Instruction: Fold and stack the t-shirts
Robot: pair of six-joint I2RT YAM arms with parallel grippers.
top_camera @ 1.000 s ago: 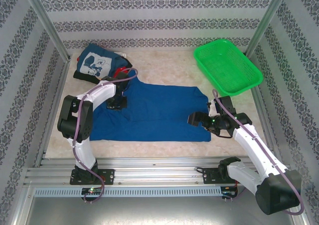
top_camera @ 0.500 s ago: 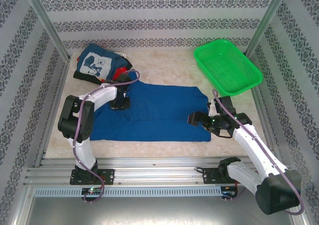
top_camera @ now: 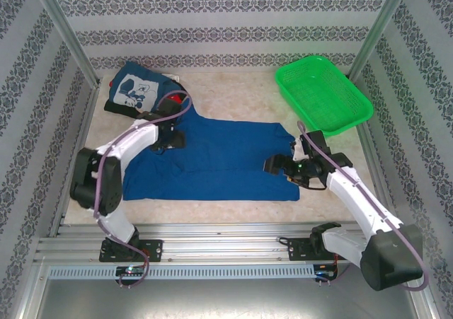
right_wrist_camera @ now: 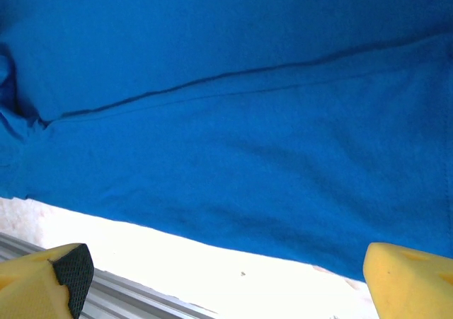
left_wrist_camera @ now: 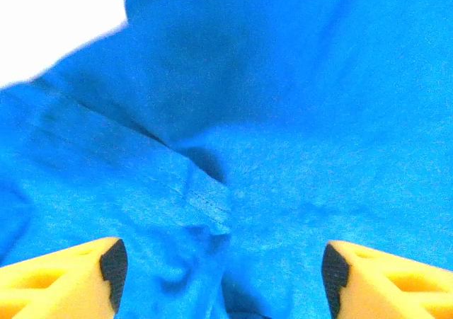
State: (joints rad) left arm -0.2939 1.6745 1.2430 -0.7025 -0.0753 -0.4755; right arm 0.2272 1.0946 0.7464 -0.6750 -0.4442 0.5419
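A royal-blue t-shirt lies spread flat across the middle of the table. My left gripper is over its far left corner, jaws open. In the left wrist view the yellow fingers flank a raised hem fold of the blue t-shirt. My right gripper hovers open over the shirt's right part, and its wrist view looks onto the cloth's near edge, with nothing between the fingertips. At the back left sits a pile with a navy t-shirt with a white graphic on top, a red t-shirt and a black t-shirt showing beneath.
A green mesh basket stands at the back right. A metal rail runs along the table's near edge, and patterned walls with slanted frame posts enclose the sides. Bare tabletop lies between the pile and the basket.
The left arm's elbow swung out to the left and its gripper shifted slightly toward the back. The right gripper stayed nearly in place over the shirt.
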